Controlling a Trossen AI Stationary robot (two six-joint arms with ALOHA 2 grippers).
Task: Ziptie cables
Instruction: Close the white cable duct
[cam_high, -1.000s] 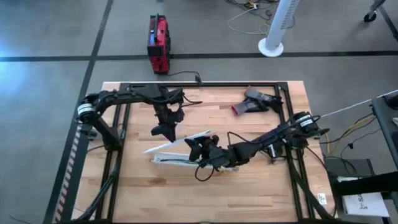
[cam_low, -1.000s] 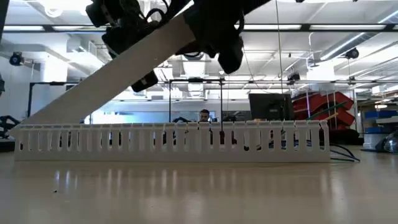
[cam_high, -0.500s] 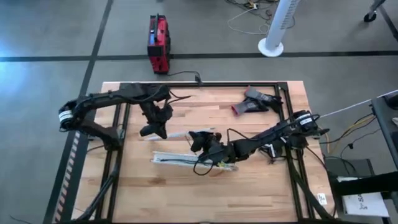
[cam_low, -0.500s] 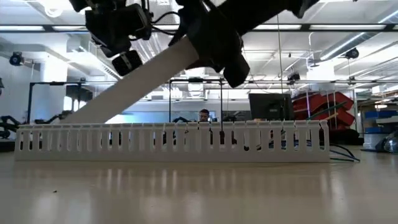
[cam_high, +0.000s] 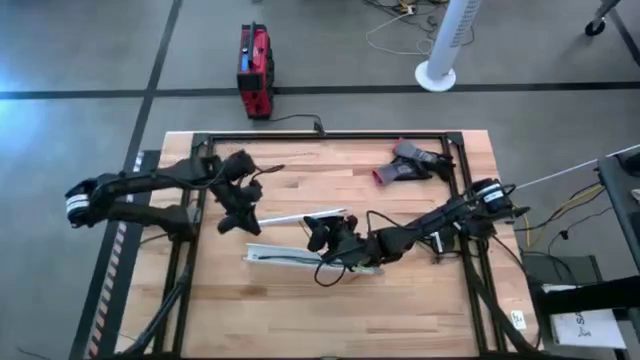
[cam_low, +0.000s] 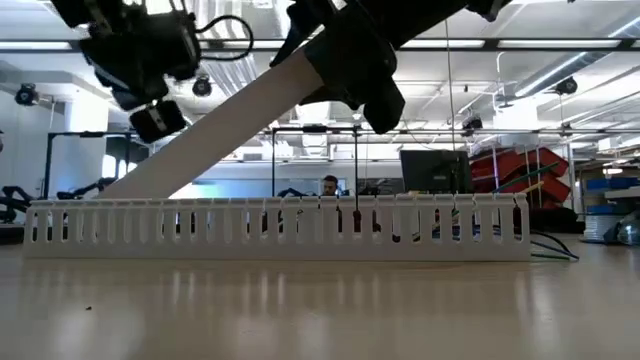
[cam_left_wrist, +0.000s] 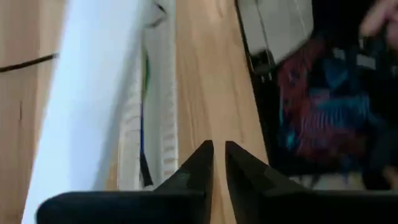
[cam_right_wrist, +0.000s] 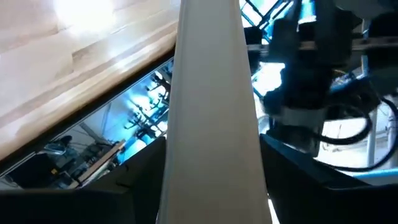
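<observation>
**Channel lid held tilted over the slotted channel**

The right gripper (cam_high: 322, 232) is found near the middle of the desk (cam_high: 400, 300), clamped on one end of a long white lid (cam_high: 290, 217). In the right wrist view the lid (cam_right_wrist: 211, 124) is seen running out between the two dark fingers (cam_right_wrist: 298, 180), which are closed against its sides. In the low view the lid (cam_low: 230, 125) is seen slanting down from the right gripper (cam_low: 345, 65) toward the desk's left side, its lower end hidden behind the channel (cam_low: 280, 228).

The channel (cam_high: 300, 259) lies flat on the desk just on the front side of the right gripper, under the raised lid. The cables (cam_left_wrist: 143, 130) are seen in the left wrist view as thin green, blue and dark strands lying inside the channel (cam_left_wrist: 165, 118), beside the lid (cam_left_wrist: 93, 106); they sit below and just beside the right gripper, not touched by either gripper. The ziptie cannot be made out in any view.

The left gripper (cam_high: 232, 222) hangs near the lid's far end, toward the desk's left edge, apart from the lid. Its fingers (cam_left_wrist: 245, 174) are nearly together, with only a narrow gap between them, and nothing is held.

A pair of dark gloves with red cuffs (cam_high: 405, 166) lies near the desk's back right corner.
</observation>
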